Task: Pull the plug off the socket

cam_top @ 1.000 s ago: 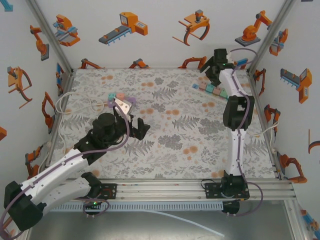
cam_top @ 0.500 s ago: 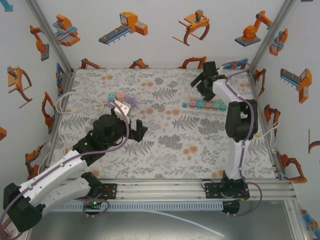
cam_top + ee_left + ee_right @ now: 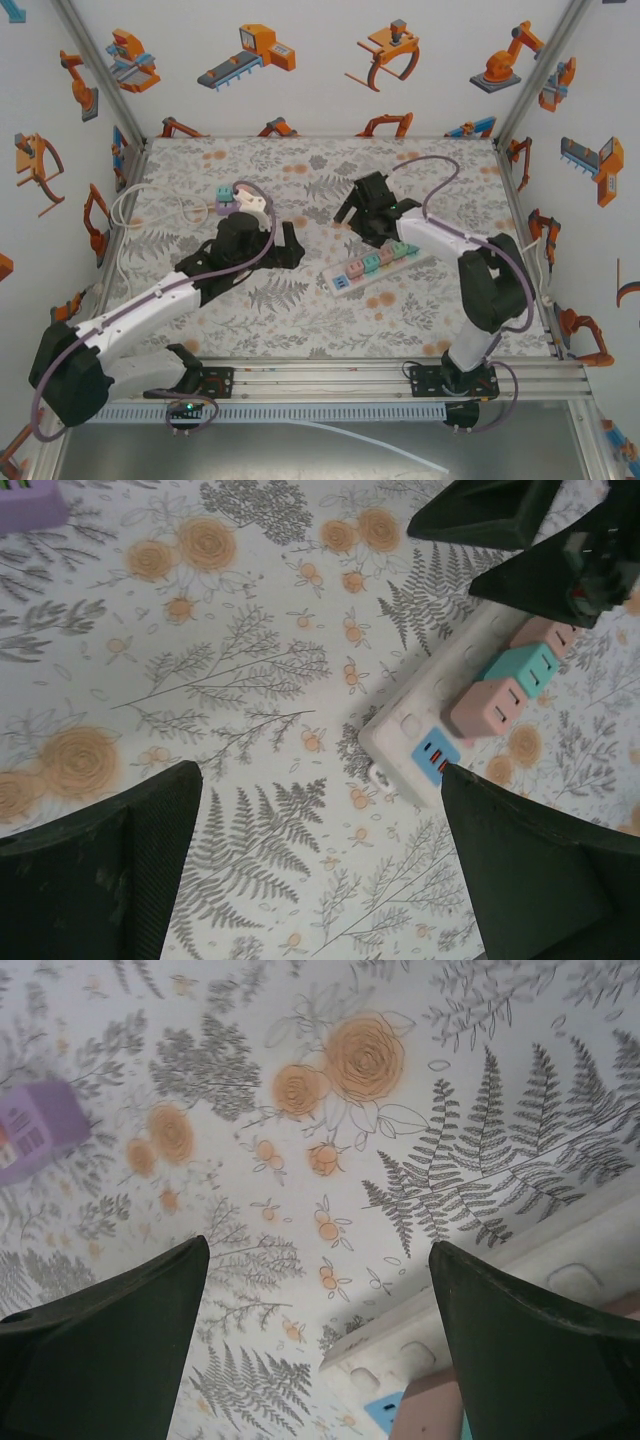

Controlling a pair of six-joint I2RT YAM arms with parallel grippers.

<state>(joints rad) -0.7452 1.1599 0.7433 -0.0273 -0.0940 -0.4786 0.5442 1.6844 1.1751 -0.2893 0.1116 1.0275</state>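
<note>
Both grippers stand with jaws wide apart and hold nothing: our left gripper [image 3: 320, 772] hovers to the left of the power strip [image 3: 396, 730], and our right gripper [image 3: 318, 1245] hangs just beyond its far side. We find the strip lying slantwise in the middle of the table [image 3: 330, 335], plugs seated in a row along its top. We judge the step in hand to be closing in on one plug. To do it well we would pin the strip's white body flat with one gripper, straddle the plug squarely with the other, clamp its side faces and pull straight up, lest the whole strip lift. We count one strip and five plugs: a pink plug [image 3: 488, 706], a teal plug [image 3: 527, 668], a second pink plug [image 3: 548, 635], a green plug, a second teal plug; more may be hidden. One purple block [image 3: 40, 1130] sits well apart, far left
</note>
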